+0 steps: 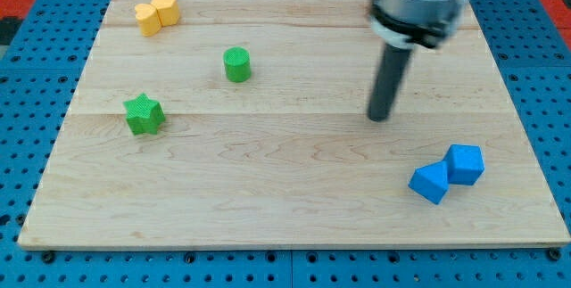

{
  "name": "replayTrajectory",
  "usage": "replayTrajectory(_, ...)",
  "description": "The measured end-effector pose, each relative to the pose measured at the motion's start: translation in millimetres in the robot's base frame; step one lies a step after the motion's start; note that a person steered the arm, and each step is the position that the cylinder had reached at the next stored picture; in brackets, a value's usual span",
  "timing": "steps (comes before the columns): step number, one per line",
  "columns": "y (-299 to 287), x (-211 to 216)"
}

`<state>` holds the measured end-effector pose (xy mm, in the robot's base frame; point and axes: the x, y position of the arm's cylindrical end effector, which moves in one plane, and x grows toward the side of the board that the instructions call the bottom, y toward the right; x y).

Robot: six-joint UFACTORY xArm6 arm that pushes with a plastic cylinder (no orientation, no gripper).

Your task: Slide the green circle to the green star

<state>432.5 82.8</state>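
Observation:
The green circle [236,64], a short cylinder, stands on the wooden board [268,172] left of the middle, toward the view's top. The green star [144,114] lies lower and further to the view's left, apart from the circle. My tip [380,117] rests on the board well to the view's right of the circle and slightly lower, touching no block.
Two yellow blocks [156,13] sit side by side, touching, at the view's top left. Two blue blocks [447,174] sit side by side, touching, at the view's bottom right. A blue pegboard surrounds the board.

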Motion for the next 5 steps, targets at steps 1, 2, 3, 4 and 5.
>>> replayTrajectory(1,-54.9,-65.4)
replayTrajectory(2,-103.6,-93.9)
replayTrajectory(3,-155.8,-57.3)
replayTrajectory(4,-207.2,-22.9)
replayTrajectory(5,-204.4,-58.4)
